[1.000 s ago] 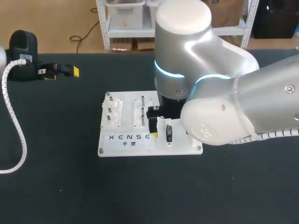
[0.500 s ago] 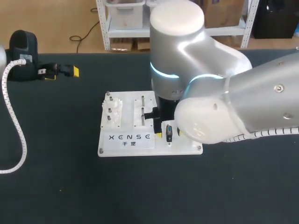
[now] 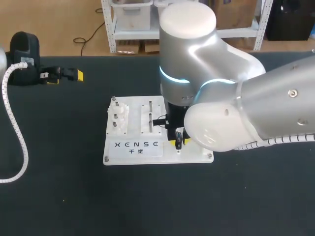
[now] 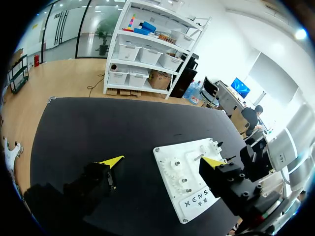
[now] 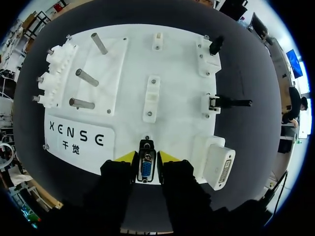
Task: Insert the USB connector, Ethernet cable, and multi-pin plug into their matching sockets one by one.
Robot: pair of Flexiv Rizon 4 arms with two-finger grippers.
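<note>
A white socket board point(image 3: 133, 152) lies mid-table. At its near edge a black multi-pin plug point(image 5: 146, 167) with a blue face stands in a holder. My right gripper point(image 5: 147, 157) is shut on it, one yellow-tipped finger pressed against each side. In the head view the plug point(image 3: 178, 140) shows just below my right arm, which hides most of the gripper point(image 3: 177, 143). The white multi-pin socket block point(image 5: 219, 164) sits beside the plug. Along the board's right edge are the Ethernet plug point(image 5: 224, 102) and the USB connector point(image 5: 215, 45) in their holders. My left gripper point(image 4: 162, 161) hangs open and empty, away from the board point(image 4: 189, 189).
Metal pegs point(image 5: 81, 76) and a white gear block point(image 5: 51, 73) stand on the board's far side from the plugs. My left gripper point(image 3: 64, 76) rests at the table's back left, its white coiled cable point(image 3: 17, 132) trailing along the left edge.
My right gripper's fingers have closed in from wide open onto the multi-pin plug. The right arm shifted slightly left. The left arm has not moved.
</note>
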